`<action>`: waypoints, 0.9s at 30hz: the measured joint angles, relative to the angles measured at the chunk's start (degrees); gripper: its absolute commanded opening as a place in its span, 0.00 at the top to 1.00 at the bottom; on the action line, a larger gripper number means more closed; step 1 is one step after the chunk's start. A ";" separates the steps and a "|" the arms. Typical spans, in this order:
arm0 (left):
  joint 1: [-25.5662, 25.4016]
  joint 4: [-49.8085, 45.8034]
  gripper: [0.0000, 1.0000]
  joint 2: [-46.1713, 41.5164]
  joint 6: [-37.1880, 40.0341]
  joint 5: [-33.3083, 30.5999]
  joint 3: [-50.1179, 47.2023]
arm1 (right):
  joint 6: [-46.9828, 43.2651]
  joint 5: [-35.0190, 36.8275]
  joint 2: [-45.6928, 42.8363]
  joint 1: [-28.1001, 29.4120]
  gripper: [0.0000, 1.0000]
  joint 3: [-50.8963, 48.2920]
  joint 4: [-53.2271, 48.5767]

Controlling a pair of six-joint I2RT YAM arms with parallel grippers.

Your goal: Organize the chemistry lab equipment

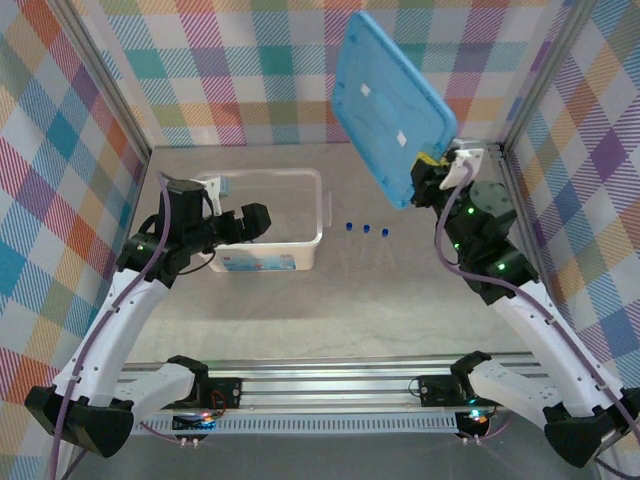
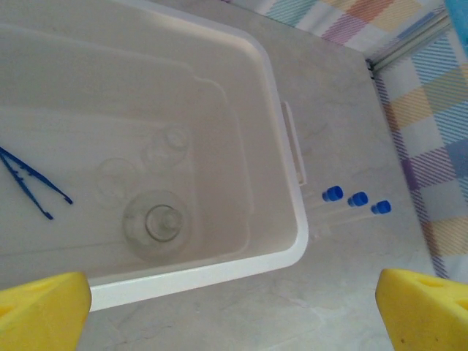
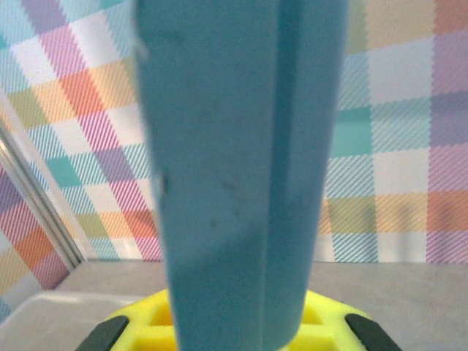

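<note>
Looking down from the left wrist, we see the left gripper point(image 2: 232, 313) hanging above the white tub point(image 2: 281, 139), its yellow fingers spread wide with nothing between them. Inside the tub, the dark-blue tweezers point(image 2: 33, 183) lie flat on the floor, and the round glass flask point(image 2: 157, 223) stands beside them, nearer the tub's corner. A faint clear shape next to the flask looks like the tiny beaker point(image 2: 170, 141), though we cannot make it out well. Outside the tub, just past its handled end wall, the three blue-capped tubes point(image 2: 357, 199) lie on the table in a short row, close together. In the top view, the right gripper point(image 1: 430, 175) is well apart from the tub, beyond the tubes, and pinches one edge of the blue lid point(image 1: 385, 100), which is raised off the table and tilted.
</note>
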 measured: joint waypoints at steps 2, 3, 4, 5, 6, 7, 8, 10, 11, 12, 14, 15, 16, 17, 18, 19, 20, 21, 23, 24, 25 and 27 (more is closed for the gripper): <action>1.79 1.16 0.00 0.22 -1.97 3.37 -0.11 | -5.11 1.51 0.72 4.07 1.00 0.76 0.04; 2.86 1.92 0.00 0.28 -3.21 5.09 -0.13 | -8.11 2.54 1.44 6.36 1.00 1.44 0.09; 3.80 2.67 0.00 0.35 -4.09 6.56 -0.13 | -10.84 3.50 2.23 8.41 1.00 2.03 0.31; 4.74 3.48 0.00 0.44 -5.16 8.17 -0.13 | -13.64 4.63 3.10 10.49 1.00 2.54 0.72; 5.40 4.07 0.00 0.48 -5.99 9.35 -0.13 | -16.63 5.99 4.13 12.57 1.00 2.97 1.40; 5.86 4.48 0.00 0.52 -6.58 10.38 -0.13 | -19.39 7.21 5.11 14.32 1.00 3.30 2.16; 6.23 4.87 0.00 0.55 -7.37 11.52 -0.13 | -22.27 8.66 6.27 16.11 1.00 3.50 3.26; 6.95 6.08 0.00 0.44 -9.33 13.84 -0.13 | -27.15 10.82 8.37 18.78 1.00 3.52 4.90; 7.58 7.13 0.00 0.28 -10.75 15.45 -0.13 | -29.68 11.91 9.57 19.93 1.00 3.52 5.75; 8.33 8.11 0.01 0.17 -12.09 16.85 -0.13 | -31.56 12.68 10.60 20.68 1.00 3.52 6.40; 10.49 10.86 0.06 -0.13 -15.80 20.04 -0.15 | -35.82 14.62 12.85 22.18 1.00 3.52 7.69; 11.54 12.31 0.08 -0.22 -17.68 21.51 -0.20 | -37.55 15.43 13.73 22.77 1.00 3.52 8.17; 12.63 14.29 0.11 -0.31 -19.89 23.02 -0.39 | -39.36 16.24 14.64 23.41 1.00 3.52 8.92; 13.55 16.74 0.12 -0.48 -22.14 24.41 -0.90 | -41.16 17.05 15.50 24.04 1.00 3.52 9.73; 14.14 19.41 0.12 -0.70 -24.52 25.55 -1.66 | -42.64 17.68 16.17 24.44 1.00 3.52 10.47; 14.58 22.38 0.13 -0.98 -27.10 26.64 -2.78 | -44.50 18.49 16.96 24.94 1.00 3.52 11.37; 14.99 25.66 0.13 -1.31 -29.92 27.76 -4.22 | -46.29 19.21 17.70 25.44 1.00 3.52 12.31; 15.32 28.17 0.13 -1.51 -32.17 28.57 -5.35 | -47.84 19.82 18.40 25.88 1.00 3.52 13.29; 16.17 33.48 0.14 -1.49 -37.07 29.86 -7.54 | -51.06 21.24 19.93 26.97 1.00 3.52 15.23; 16.55 35.71 0.15 -1.44 -39.12 30.23 -8.31 | -52.41 21.77 20.48 27.41 1.00 3.52 15.96; 16.92 38.05 0.16 -1.36 -41.33 30.60 -9.09 | -53.72 22.25 21.09 27.87 1.00 3.52 16.65; 17.66 42.91 0.17 -1.01 -45.68 31.17 -10.16 | -56.22 23.21 22.05 28.76 1.00 3.52 17.79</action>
